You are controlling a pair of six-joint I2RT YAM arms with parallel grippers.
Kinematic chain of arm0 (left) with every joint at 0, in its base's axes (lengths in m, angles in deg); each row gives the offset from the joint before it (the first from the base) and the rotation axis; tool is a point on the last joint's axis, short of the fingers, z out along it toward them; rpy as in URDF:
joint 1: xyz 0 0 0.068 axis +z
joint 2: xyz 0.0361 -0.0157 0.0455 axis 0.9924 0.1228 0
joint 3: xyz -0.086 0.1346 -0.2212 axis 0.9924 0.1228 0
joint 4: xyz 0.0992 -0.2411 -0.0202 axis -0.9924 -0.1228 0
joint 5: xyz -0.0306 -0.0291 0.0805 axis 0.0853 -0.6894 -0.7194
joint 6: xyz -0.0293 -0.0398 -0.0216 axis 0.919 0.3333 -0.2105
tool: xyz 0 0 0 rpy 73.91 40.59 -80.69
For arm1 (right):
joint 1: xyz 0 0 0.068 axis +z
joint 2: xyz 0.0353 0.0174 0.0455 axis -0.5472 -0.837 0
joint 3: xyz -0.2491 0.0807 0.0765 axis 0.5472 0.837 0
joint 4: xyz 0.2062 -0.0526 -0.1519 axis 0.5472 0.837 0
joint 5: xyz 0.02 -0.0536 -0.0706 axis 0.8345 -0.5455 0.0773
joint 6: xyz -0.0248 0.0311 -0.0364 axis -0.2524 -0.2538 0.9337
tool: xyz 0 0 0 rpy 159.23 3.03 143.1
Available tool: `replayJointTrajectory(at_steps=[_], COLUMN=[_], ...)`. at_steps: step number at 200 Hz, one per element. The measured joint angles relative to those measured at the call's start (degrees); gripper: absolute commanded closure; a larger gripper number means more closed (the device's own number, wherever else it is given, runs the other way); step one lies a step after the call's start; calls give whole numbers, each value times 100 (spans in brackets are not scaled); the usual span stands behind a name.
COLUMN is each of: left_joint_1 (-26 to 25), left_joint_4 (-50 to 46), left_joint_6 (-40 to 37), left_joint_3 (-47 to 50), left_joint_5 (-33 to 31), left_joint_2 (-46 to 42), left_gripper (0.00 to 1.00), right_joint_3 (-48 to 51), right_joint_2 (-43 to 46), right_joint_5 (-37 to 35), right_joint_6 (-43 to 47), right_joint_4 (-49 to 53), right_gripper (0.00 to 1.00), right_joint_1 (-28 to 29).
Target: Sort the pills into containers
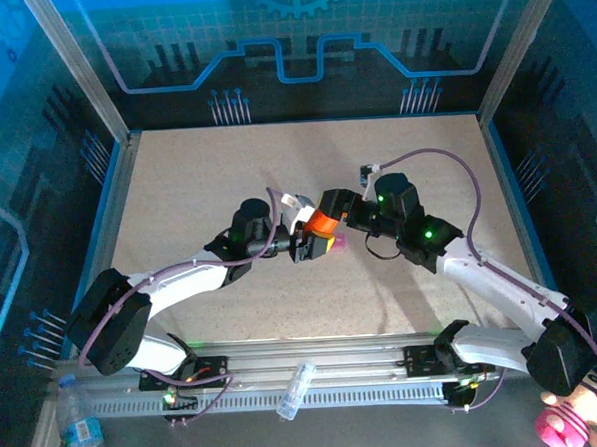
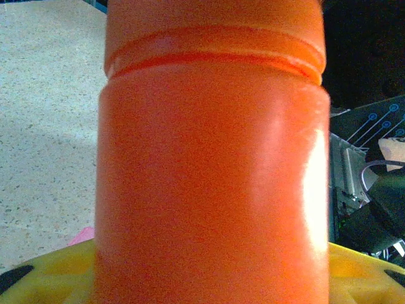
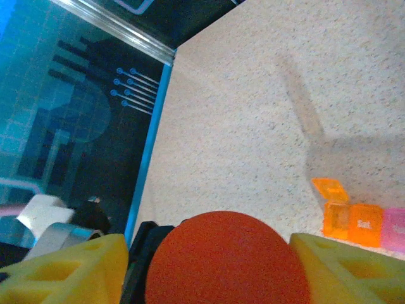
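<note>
**1. Containers.** The containers (image 3: pixel 361 223) are a short strip of joined boxes, two orange and one pink. They lie on the desk (image 1: pixel 275 165) near its centre. In the right wrist view the strip sits at 2 o'clock from the bottle cap (image 3: pixel 228 259). The lid of the orange end box stands open and the other two lids look shut. Whether any box holds a pill cannot be told.

**2. Bottle.** The orange bottle (image 1: pixel 321 222) is held over the middle of the desk, with the pink end of the strip just beside it at 4 o'clock in the top view. Its cap appears to be on.

**3. Left hand.** My left hand (image 1: pixel 305 245) grasps the bottle by its body. In the left wrist view the orange wall rises between my yellow pads (image 2: pixel 364 272).

**4. Right hand.** My right hand (image 1: pixel 336 210) meets the bottle from 1 o'clock. Its yellow fingers (image 3: pixel 69 269) flank the cap on both sides. A dark gap shows on one side, so I cannot tell whether this hand is clamped on the cap or merely closing round it.

**5. Progress.** Judged from this layout, preparation is partly done: the bottle is lifted and one box is open. Removing the cap, opening the other boxes and placing the pills all remain. Sorting proper has not begun.
</note>
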Motion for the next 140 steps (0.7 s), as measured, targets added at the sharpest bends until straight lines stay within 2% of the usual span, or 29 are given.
replayJointTrajectory(at_steps=[23,47,69,91,112,125,140], left_joint_1=[0,2,4,4,4,4,4], left_joint_4=[22,39,7,15,22,33,33], left_joint_6=[0,2,4,48,118,138,140], left_joint_3=[-4,-13,-17,-22,-20,-22,-20], left_joint_5=[0,-35,-37,-31,-11,17,33], left_joint_2=[0,0,7,7,7,7,7], left_gripper=[100,100,100,100,100,100,100], right_joint_3=[0,87,422,737,765,767,772], right_joint_2=[-2,0,-15,-214,-457,-511,-490], right_joint_5=[-42,236,1067,2389,3195,3399,3407], right_joint_6=[24,162,566,1036,1327,1397,1373], right_joint_4=[26,-162,-800,-1676,-2072,-2157,-2181], right_gripper=[52,52,49,47,39,22,11], right_joint_1=[-24,-160,-525,-1038,-1290,-1325,-1318])
